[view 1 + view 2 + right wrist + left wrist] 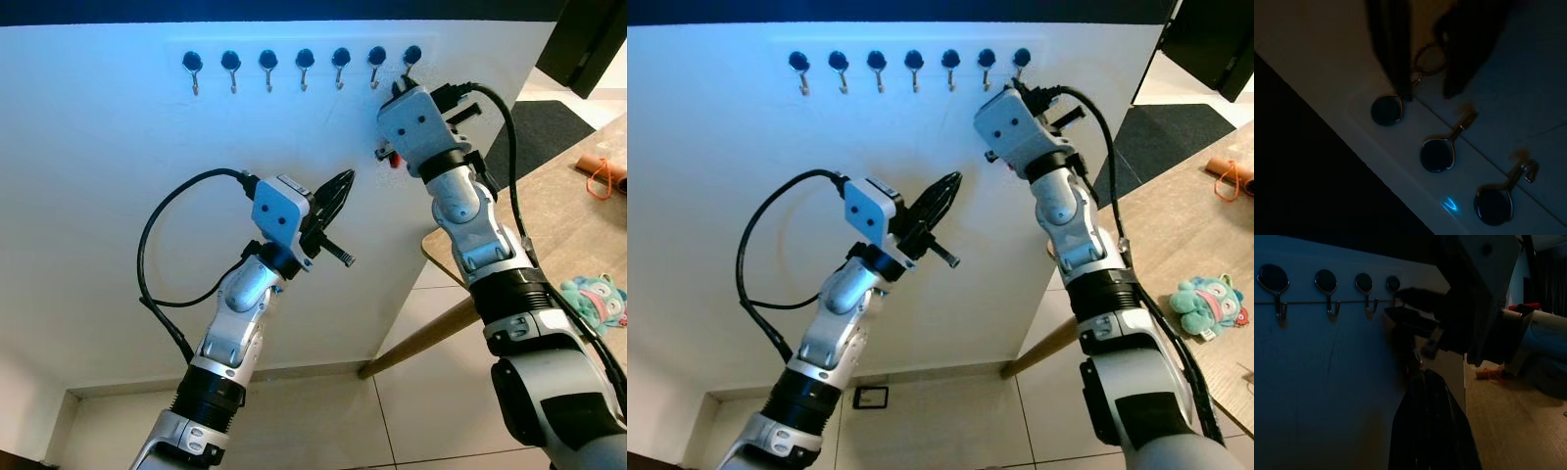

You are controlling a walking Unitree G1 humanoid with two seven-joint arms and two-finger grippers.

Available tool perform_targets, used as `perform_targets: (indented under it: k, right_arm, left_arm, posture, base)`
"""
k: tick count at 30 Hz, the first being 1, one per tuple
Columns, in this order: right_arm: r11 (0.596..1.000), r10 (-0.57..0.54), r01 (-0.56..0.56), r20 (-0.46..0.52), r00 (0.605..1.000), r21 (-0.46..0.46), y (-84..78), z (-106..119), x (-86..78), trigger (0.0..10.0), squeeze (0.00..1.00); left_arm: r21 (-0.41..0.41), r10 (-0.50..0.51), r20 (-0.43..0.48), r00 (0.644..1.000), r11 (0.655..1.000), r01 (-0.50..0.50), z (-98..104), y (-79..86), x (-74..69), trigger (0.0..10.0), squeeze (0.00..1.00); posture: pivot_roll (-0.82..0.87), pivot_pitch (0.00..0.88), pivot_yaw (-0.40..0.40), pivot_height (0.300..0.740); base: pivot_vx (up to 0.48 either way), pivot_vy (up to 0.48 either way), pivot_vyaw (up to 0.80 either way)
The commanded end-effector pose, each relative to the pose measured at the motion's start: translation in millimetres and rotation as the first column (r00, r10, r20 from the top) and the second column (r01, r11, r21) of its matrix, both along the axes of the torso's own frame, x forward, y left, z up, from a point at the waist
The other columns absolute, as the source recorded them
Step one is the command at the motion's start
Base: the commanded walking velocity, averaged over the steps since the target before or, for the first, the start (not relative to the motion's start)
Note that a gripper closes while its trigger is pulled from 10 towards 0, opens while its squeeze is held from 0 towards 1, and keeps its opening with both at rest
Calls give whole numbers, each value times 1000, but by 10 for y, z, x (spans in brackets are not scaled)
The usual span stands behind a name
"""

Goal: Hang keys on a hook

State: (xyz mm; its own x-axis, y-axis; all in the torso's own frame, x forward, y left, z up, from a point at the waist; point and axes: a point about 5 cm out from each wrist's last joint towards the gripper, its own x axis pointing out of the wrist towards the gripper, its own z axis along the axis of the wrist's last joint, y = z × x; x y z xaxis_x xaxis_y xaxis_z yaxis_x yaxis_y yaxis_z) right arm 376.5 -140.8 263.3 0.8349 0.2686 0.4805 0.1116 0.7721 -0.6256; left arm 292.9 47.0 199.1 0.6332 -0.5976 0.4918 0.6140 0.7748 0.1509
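A row of several black-capped metal hooks [304, 61] runs along the top of a white wall panel. My right arm is raised to the rightmost hook [411, 55]. In the right wrist view my right gripper [1427, 90] is open around a thin key ring [1425, 73], its fingertips right beside that end hook [1387, 110]. I cannot tell whether the ring touches the hook. A small red tag [393, 159] hangs under the right wrist. My left gripper [347, 177] is shut and holds nothing; it points up at the wall, lower and to the left.
A wooden table [568, 220] juts in at the right, its slanted leg [431, 338] reaching the tiled floor. On it lie a teal plush toy [593, 299] and an orange item [600, 176]. A dark mat [549, 127] lies beyond.
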Motion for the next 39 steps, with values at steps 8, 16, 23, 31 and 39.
perform_targets:
  k: [8, 16, 23, 31, 39]
  right_arm:
    - [1000, -6, 6, 15, 1000, -14, 9, 15, -5, 10000, 0]
    - [985, 110, -119, 80, 991, 121, 70, -113, -242, 10000, 0]
    - [979, 135, -142, 55, 989, 146, 82, -363, -436, 10000, 0]
    - [946, 44, 68, -334, 941, 316, -160, -1490, -709, 10000, 0]
    - [815, 17, 424, -747, 664, 395, -476, -2534, -1118, 10000, 0]
  left_arm:
    - [22, 3, -9, 1000, 1000, -2, -8, 5, 3, 10000, 0]
    - [169, 37, -41, 998, 985, -29, -358, 79, -34, 10000, 0]
    - [246, 98, -134, 986, 967, -63, -716, 200, -76, 10000, 0]
    - [570, 467, -402, 788, 801, -184, -1674, 656, -78, 10000, 0]
    - [669, 643, -530, 553, 718, -193, -2150, 1020, -272, 10000, 0]
  posture:
    - [54, 50, -36, 740]
    - [61, 46, -42, 740]
    - [59, 42, -38, 740]
    - [59, 31, -34, 740]
    - [49, 24, -23, 740]
  base:
    - [0, 0, 0]
    - [0, 0, 0]
    - [0, 0, 0]
    - [0, 0, 0]
    - [0, 0, 0]
